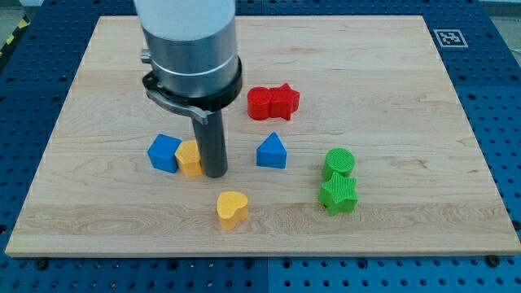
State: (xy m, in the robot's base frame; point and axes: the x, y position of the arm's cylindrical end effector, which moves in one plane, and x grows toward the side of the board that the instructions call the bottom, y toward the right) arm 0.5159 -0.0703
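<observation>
My tip [215, 173] rests on the board right beside a yellow block [189, 158], touching or nearly touching its right side. A blue cube [164, 153] sits against that yellow block's left. A yellow heart-shaped block [232, 209] lies below the tip, toward the view's bottom. A blue triangular block [272, 152] stands to the tip's right. Two red blocks [273, 102] sit together above and to the right, one round and one star-like. A green cylinder [339, 162] and a green star block [339, 194] are close together at the right.
The wooden board [407, 236] lies on a blue perforated table [505, 98]. A fiducial marker [449, 37] sits off the board's top right corner. The arm's wide grey body [189, 49] hides part of the board's upper left.
</observation>
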